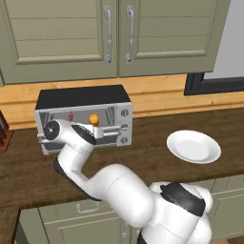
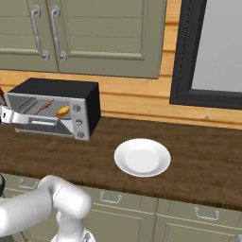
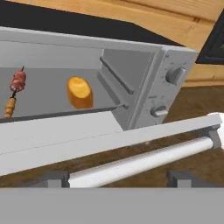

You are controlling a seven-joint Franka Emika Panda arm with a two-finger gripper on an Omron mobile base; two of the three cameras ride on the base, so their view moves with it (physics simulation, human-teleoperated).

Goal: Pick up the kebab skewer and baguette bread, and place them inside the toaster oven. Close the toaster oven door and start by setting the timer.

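Toaster oven [image 1: 83, 116] on wooden counter [image 1: 157, 171], left of white plate [image 1: 194, 146]; plate bare. Toaster oven door [image 3: 87, 135] hangs partly open, bar handle [image 3: 144, 162] just ahead of gripper [image 3: 118, 179]. Finger tips low at each side of handle, apart; cannot tell whether they grip it. Baguette bread [image 3: 79, 92] and kebab skewer [image 3: 15, 92] already lie inside on oven floor, apart. Judgement: loading done; left — shut door fully, then turn timer knob [image 3: 175, 75].
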